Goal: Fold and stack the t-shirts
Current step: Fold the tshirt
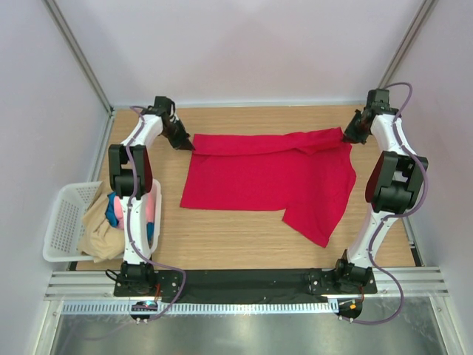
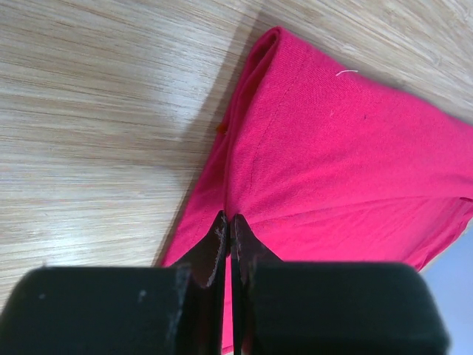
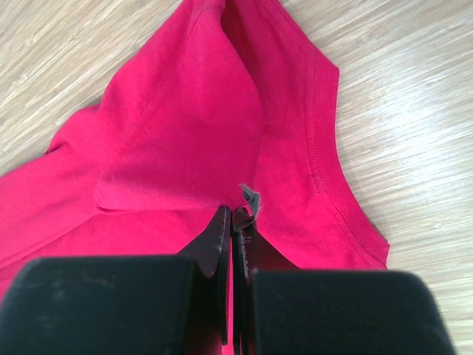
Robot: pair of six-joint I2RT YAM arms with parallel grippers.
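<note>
A bright red t-shirt lies spread on the wooden table, its far edge folded over towards the middle. One short sleeve sticks out at the near right. My left gripper is at the shirt's far left corner. In the left wrist view it is shut on a fold of the red cloth. My right gripper is at the far right corner. In the right wrist view it is shut on the red cloth beside a small grey tag.
A white mesh basket stands at the table's left edge beside the left arm. It holds a beige shirt, a pink one and a blue one. Metal frame posts stand at the back corners.
</note>
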